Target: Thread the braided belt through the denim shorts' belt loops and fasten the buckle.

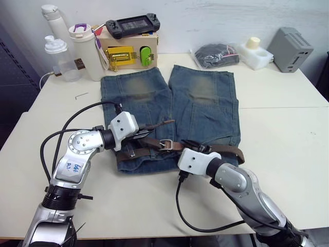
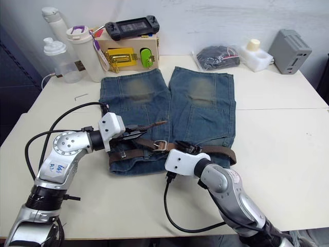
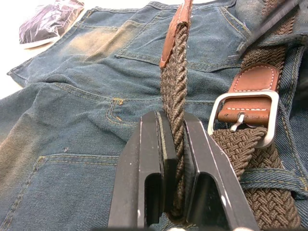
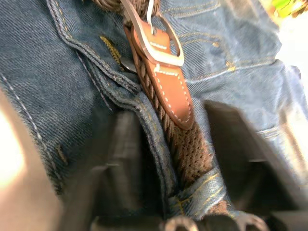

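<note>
Left wrist view: left gripper [image 3: 174, 159] clamps braided belt [image 3: 174, 91] tail; buckle [image 3: 244, 118] just beside, belt axis along waistband. Right gripper [image 4: 192, 159] open, straddling belt.

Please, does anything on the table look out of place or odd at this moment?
Nothing looks spilled or damaged. One thing stands out: the braided belt is not fastened. Its free end, clamped in the left tool, sticks up off the denim shorts beside the buckle. The right tool is open around the belt.
</note>
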Robot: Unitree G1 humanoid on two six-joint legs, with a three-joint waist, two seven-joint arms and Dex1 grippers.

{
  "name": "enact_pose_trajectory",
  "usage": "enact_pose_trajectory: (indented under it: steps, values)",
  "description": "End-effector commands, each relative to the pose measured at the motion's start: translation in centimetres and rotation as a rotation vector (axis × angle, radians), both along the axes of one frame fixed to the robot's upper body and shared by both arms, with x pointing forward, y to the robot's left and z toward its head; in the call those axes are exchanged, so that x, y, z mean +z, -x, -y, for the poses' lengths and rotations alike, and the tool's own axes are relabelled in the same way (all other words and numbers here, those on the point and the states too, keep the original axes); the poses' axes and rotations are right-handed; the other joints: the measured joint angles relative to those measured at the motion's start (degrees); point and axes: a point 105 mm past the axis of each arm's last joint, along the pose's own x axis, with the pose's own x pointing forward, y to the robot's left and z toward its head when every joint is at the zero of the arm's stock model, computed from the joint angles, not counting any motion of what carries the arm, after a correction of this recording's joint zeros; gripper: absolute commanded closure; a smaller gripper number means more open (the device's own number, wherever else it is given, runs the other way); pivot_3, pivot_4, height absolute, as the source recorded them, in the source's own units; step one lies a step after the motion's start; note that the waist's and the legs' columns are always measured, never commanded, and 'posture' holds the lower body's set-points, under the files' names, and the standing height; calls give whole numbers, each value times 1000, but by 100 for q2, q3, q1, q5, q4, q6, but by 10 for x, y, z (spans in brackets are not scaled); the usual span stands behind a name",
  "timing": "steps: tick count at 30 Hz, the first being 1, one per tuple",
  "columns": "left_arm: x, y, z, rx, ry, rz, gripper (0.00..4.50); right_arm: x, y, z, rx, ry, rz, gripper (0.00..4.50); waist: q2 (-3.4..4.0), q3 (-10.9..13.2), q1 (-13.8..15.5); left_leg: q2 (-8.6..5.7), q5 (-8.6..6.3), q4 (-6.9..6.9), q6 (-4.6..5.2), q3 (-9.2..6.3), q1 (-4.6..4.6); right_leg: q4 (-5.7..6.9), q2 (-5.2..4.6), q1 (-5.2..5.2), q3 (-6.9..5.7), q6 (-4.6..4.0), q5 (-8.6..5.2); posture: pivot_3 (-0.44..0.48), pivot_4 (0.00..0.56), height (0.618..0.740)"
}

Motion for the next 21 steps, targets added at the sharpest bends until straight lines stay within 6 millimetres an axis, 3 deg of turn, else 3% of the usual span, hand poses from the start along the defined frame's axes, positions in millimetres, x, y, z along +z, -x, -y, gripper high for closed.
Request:
enact_pose_trajectory:
  steps: [1,8,11,14,21]
  values:
    - [8,4,-1,-11,-31,60,4500,0,-1,5,-28,-7,-39,4373,0,0,-2,0,0,0,0,0,0,1,0,-1,0,0,0,0,150,645]
    - [0,-1,-11,45,-86,45,4500,12,-9,8,-54,5,28,4465,0,0,-8,0,0,-2,0,0,0,3,0,-4,0,0,0,0,150,645]
    - [-15,-5,-20,71,-228,55,4500,30,-15,7,-45,43,154,4465,1,0,-11,0,0,-4,-1,0,0,3,-1,-4,0,0,0,0,150,645]
    - [-14,-4,-20,76,-225,44,4500,44,-24,8,-85,38,237,4465,1,0,-7,0,0,-3,-1,0,0,8,-1,-6,0,0,0,0,150,645]
    - [-8,-6,-22,104,-221,49,4500,40,-31,5,-136,45,236,4465,1,0,-13,-2,0,-2,-1,-1,0,17,-1,-9,1,0,0,0,150,645]
